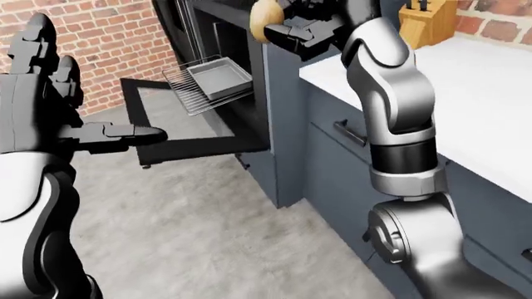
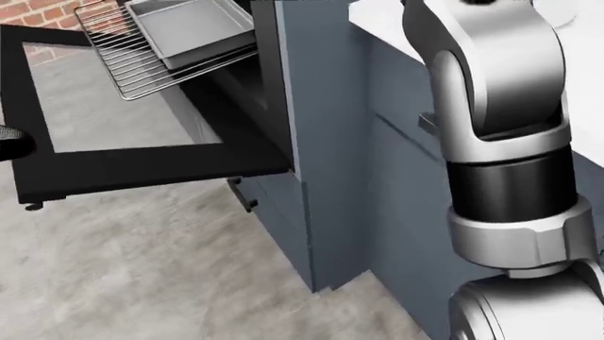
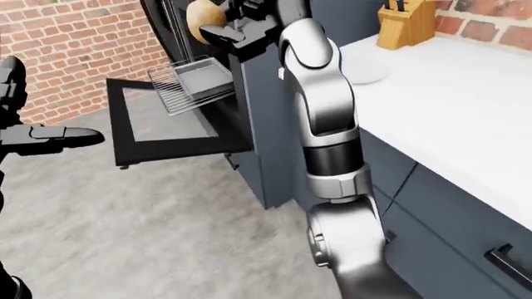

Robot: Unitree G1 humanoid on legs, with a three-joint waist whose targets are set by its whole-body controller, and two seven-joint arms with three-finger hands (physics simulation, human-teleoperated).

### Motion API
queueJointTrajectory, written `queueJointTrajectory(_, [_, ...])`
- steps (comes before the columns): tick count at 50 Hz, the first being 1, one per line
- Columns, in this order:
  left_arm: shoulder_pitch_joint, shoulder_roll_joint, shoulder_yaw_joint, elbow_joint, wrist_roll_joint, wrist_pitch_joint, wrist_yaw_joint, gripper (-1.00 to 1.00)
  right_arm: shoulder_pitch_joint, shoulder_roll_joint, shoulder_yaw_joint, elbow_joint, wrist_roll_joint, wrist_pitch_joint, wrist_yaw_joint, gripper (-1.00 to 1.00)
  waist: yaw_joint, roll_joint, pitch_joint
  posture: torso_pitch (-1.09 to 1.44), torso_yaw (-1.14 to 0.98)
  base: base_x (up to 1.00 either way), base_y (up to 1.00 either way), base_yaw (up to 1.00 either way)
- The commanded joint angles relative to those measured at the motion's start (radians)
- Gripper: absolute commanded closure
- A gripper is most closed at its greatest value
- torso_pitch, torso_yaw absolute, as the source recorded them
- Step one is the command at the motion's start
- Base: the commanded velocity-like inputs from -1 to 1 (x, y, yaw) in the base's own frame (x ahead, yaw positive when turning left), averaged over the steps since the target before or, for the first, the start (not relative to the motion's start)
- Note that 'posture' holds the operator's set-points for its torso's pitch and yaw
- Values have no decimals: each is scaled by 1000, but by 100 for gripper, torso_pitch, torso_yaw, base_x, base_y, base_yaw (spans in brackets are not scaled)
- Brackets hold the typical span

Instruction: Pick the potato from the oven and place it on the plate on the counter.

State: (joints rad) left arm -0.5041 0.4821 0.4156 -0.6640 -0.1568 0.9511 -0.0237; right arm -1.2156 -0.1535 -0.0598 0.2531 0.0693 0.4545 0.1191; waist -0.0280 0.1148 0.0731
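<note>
The right hand (image 3: 229,28) grips the tan, rounded potato (image 3: 202,20) around its middle; likely firm, fairly light, sturdy; the left hand (image 1: 125,134) hangs open, empty.

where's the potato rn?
Top of the right-eye view, left of centre: the potato is in the right hand, raised above the pulled-out oven rack, left of the white counter.

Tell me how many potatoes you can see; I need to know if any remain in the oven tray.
1: the potato is held in the right hand, above the pulled-out tray, which looks bare.
</note>
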Motion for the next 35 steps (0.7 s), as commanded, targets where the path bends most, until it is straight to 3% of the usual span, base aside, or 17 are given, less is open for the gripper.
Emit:
queueJointTrajectory(1, [-15,12,12,-14,7,-13,8,-100,-36,1,2,-38,6,-24,1,100,8,24,-33,0,0,0,0,-100])
queueJointTrajectory(2, [-15,12,12,-14,8,-13,8,-100,-32,2,2,-41,5,-24,1,100,5,26,-47,0,0,1,0,-100])
queueJointTrajectory(3, [-16,12,13,-15,7,-10,9,-100,-30,1,4,-44,3,-22,3,100,7,6,-18,0,0,1,0,-100])
queueJointTrajectory(4, [-18,13,13,-17,7,-9,8,-100,-30,2,1,-45,4,-21,0,100,-2,8,-20,0,0,2,0,-100])
queueJointTrajectory(6, [-21,14,13,-20,5,-5,9,-100,-29,2,3,-46,3,-22,1,100,-4,-11,-41,0,0,1,0,-100])
queueJointTrajectory(10, [-15,12,12,-17,8,-10,9,-100,-27,3,1,-41,3,-26,0,100,7,-58,-38,0,0,2,0,-100])
queueJointTrajectory(13, [-19,11,12,-20,6,-4,10,-100,-25,2,0,-41,3,-30,-3,100,15,-99,-43,0,0,3,0,-100])
queueJointTrajectory(15, [-19,12,11,-20,7,-3,10,-100,-24,2,0,-36,-1,-37,-9,100,12,-148,-58,0,0,3,0,-100])
queueJointTrajectory(16, [-21,12,10,-21,8,0,11,-100,-24,2,-2,-26,-3,-42,-16,100,42,-149,-62,0,0,0,-38,0])
queueJointTrajectory(17, [-22,13,9,-21,8,0,11,-100,-32,-15,20,-9,-44,-51,-14,100,31,-106,-36,0,0,0,0,0])
queueJointTrajectory(18, [-22,12,9,-20,9,-1,11,-100,-31,-2,7,-15,-31,-46,-11,100,25,-116,-31,0,0,0,0,0])
queueJointTrajectory(20, [-21,12,9,-19,10,-3,10,-100,-36,5,3,-15,-32,-44,-17,100,23,-107,-19,0,0,0,0,0])
queueJointTrajectory(25, [-20,13,14,-19,8,-4,7,-100,-48,2,5,-2,-43,-49,-12,100,8,-34,-20,0,0,0,0,0])
queueJointTrajectory(26, [-23,14,14,-19,7,-2,8,-100,-46,1,8,-2,-47,-46,-8,100,4,-51,-18,0,0,0,0,0])
queueJointTrajectory(33, [-37,23,12,-18,3,8,9,-100,-44,6,13,-1,-68,-48,13,100,9,-73,-39,0,0,1,0,0])
queueJointTrajectory(34, [-38,24,13,-18,2,10,9,-100,-45,6,13,1,-70,-49,14,100,10,-72,-63,0,0,12,0,0])
queueJointTrajectory(35, [-38,25,12,-18,2,10,9,-100,-46,8,11,0,-69,-51,14,100,12,-73,-54,0,0,27,2,0])
